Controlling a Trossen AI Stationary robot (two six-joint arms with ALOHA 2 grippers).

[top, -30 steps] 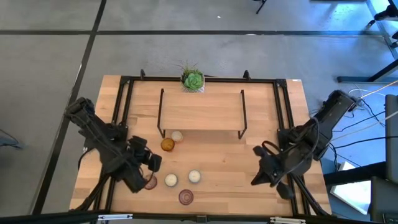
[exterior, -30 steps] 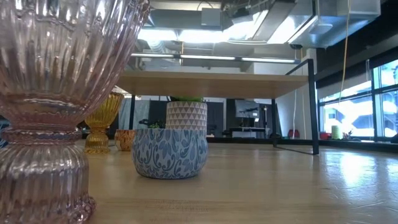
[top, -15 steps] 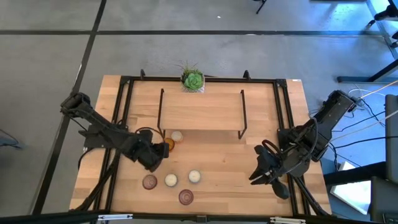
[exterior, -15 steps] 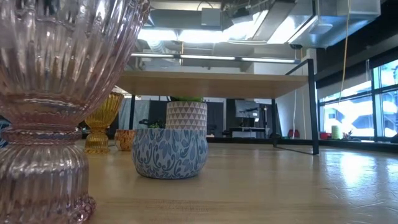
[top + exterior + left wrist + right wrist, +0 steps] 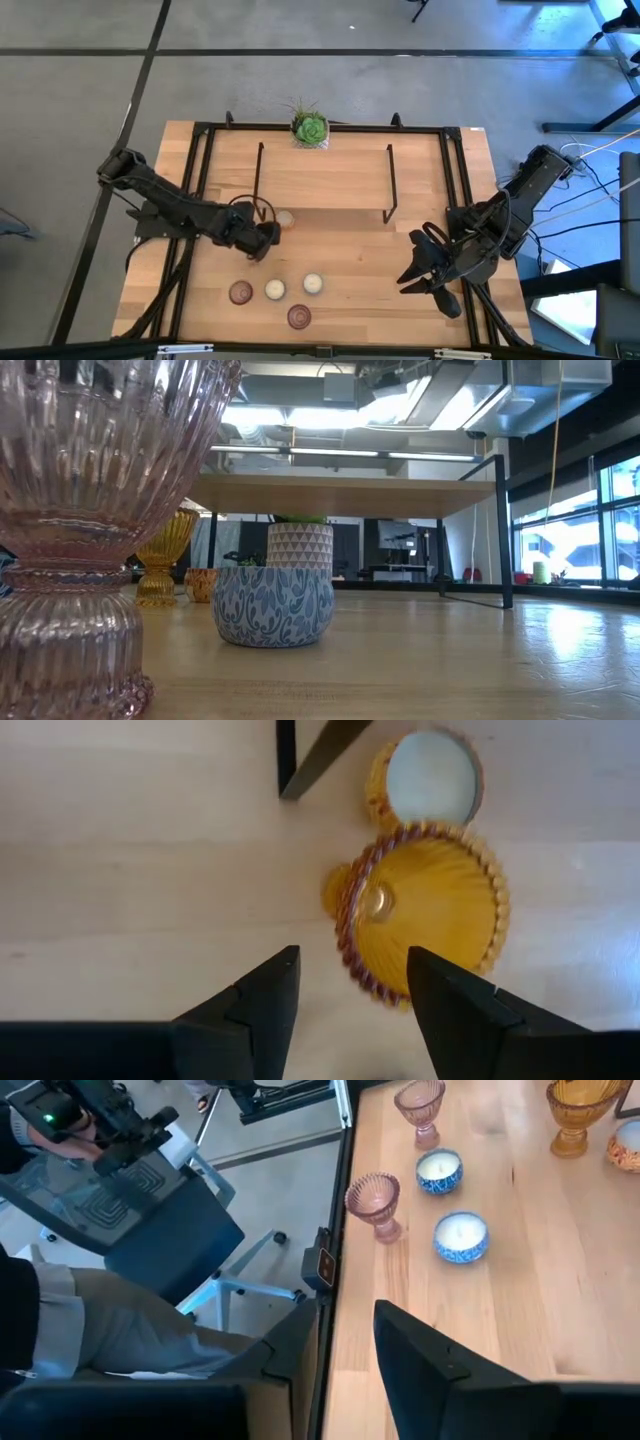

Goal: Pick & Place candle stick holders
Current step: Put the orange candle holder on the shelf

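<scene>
The left hand [image 5: 345, 995] was found spread directly above the amber holder [image 5: 425, 915] standing on the surface [image 5: 350, 260] near the shelf leg; squarer centring before closing was judged advisable, while the right hand [image 5: 415, 278] was parked spread.

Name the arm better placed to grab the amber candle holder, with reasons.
Left. The left gripper is open right over the amber candle holder, while the right gripper waits across the table.
</scene>
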